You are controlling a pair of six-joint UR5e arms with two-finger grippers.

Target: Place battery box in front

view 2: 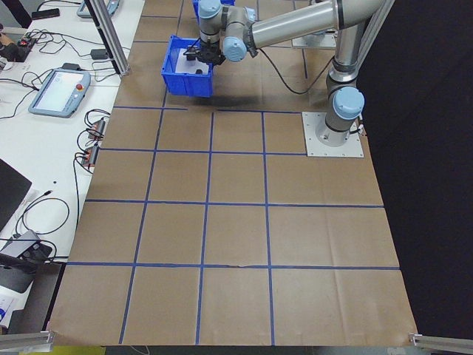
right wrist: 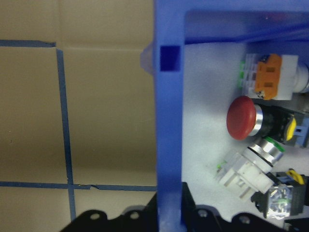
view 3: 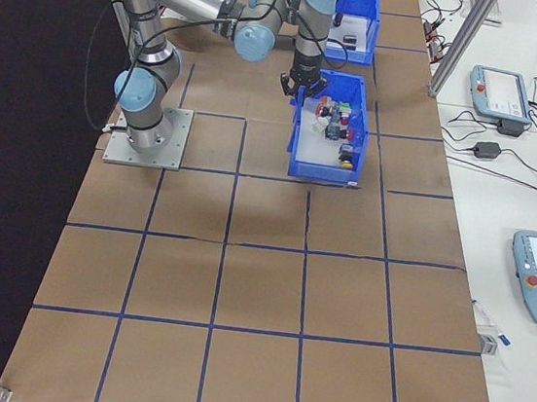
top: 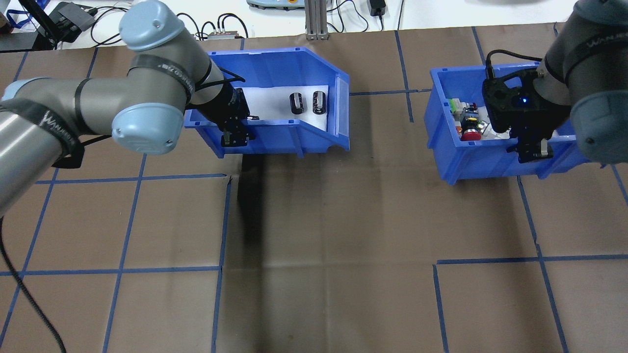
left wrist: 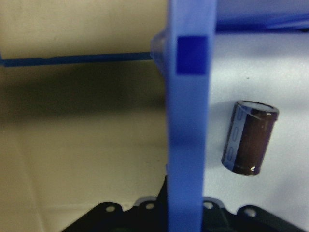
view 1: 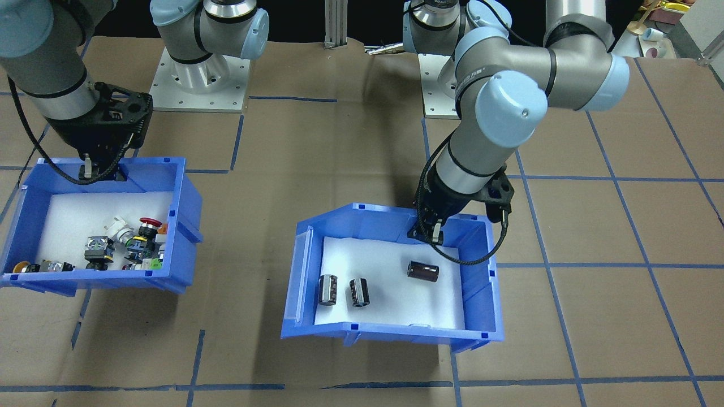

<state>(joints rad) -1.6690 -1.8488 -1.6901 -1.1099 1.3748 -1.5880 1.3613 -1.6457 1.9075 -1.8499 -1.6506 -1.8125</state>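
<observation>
Overhead view, left to right. Left arm (top: 98, 105) enters from the left edge — partial white lettering on its sleeve, not legible. Left gripper (top: 234, 138) sits on the near wall of the battery box (top: 274, 139), one finger inside and one outside, jaws clamped on that wall; the left wrist view confirms the blue wall running up between the finger bases. The box stands at the far side of the table (top: 314, 235), left of centre, its sloped lip pointing toward the other bin.

Only two cylinders (top: 296, 103) show here on the white liner; the arm hides the third. The front-facing view shows all three, the third (view 1: 423, 271) lying apart, nearest the gripper. Printing on their sleeves too small to read.

Switch bin (top: 441, 142) is at the far right, well apart from the battery box. Right gripper (top: 532, 151) grips its near wall likewise; the right wrist view shows the wall between the fingers, plus a red mushroom button (right wrist: 244, 117). The right arm (top: 584, 63) covers most of the contents and is cut off at the edge — "WANHAO"-like lettering, uncertain.
</observation>
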